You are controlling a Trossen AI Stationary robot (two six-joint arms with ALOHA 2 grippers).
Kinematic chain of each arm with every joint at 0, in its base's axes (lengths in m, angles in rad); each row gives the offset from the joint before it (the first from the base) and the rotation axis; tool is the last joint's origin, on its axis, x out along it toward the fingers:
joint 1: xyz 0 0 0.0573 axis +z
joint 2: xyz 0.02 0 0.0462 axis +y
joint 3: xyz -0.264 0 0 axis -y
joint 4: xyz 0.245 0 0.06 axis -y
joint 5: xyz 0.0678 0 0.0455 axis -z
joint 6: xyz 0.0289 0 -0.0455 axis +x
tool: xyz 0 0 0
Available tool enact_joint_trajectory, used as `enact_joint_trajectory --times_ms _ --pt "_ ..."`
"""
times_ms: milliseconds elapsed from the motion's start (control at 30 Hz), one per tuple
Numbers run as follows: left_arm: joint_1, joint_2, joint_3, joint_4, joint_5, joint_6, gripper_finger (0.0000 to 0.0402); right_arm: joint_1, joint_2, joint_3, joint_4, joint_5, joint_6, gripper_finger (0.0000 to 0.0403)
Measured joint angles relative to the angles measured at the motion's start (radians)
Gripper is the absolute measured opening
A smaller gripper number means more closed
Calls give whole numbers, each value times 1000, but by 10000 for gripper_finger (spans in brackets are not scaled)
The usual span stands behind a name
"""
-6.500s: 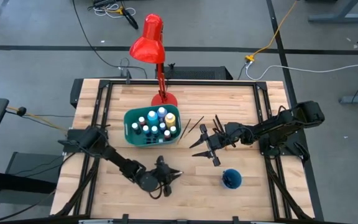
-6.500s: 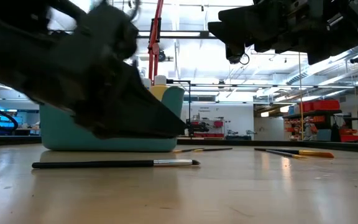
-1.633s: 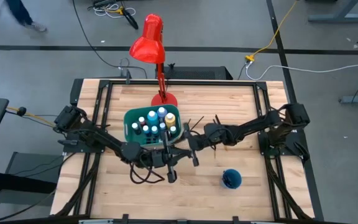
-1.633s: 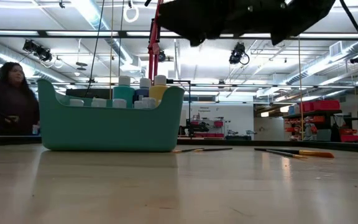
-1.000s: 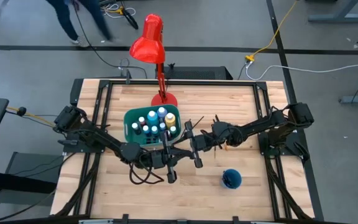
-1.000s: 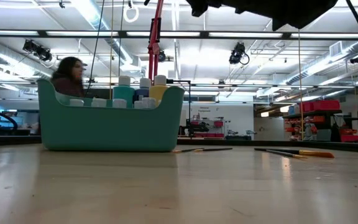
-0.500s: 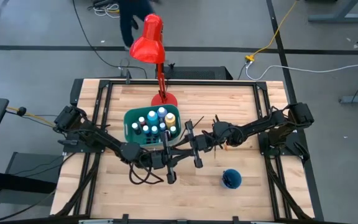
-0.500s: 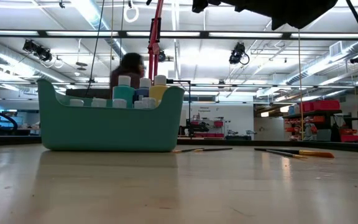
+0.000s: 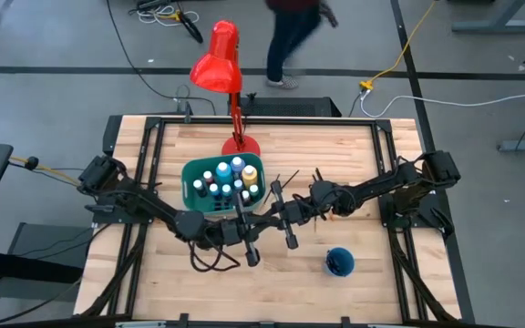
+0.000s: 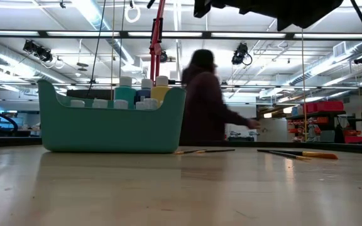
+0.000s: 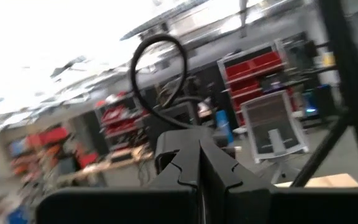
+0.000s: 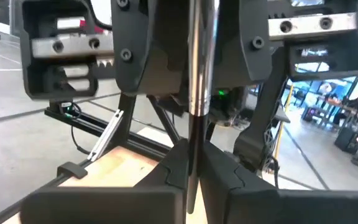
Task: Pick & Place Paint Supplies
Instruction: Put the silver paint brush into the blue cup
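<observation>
A person has walked across the room behind the tabletop, and nearer in, the right pincer has gone from apart to clamped on a paintbrush that the left pincer was already holding shut. Both pincers now meet at about five o'clock from the teal bin, near the tabletop's middle, well above the surface. That reads as a hand-over: the brush looks ready to pass to the right arm once the left lets go.

In the right wrist view the brush is thin and dark-handled with a bright metal ferrule, standing upright between the closed fingers. The bin holds the white-capped paint bottles, packed upright. At about three o'clock from it, several loose brushes lie flat on the wood, and the blue cup sits at five o'clock.
</observation>
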Motion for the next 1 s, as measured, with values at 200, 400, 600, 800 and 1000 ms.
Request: enact_joint_trajectory --times_ms 200,400,600,800,1000 --pt "-41 1 -2 -8 -248 -10 28 -2 -13 0 -46 70 8 20" --pt "-73 2 -2 -57 -321 48 83 -2 -85 0 -238 202 -17 28" --pt "-83 -7 -2 -51 -693 67 137 -2 -189 0 -468 347 -3 23" --pt "-71 -75 10 -40 -888 210 155 20 -334 0 -693 384 156 25" --pt "-62 -140 9 -42 -879 148 155 111 -470 1 -906 372 365 24"
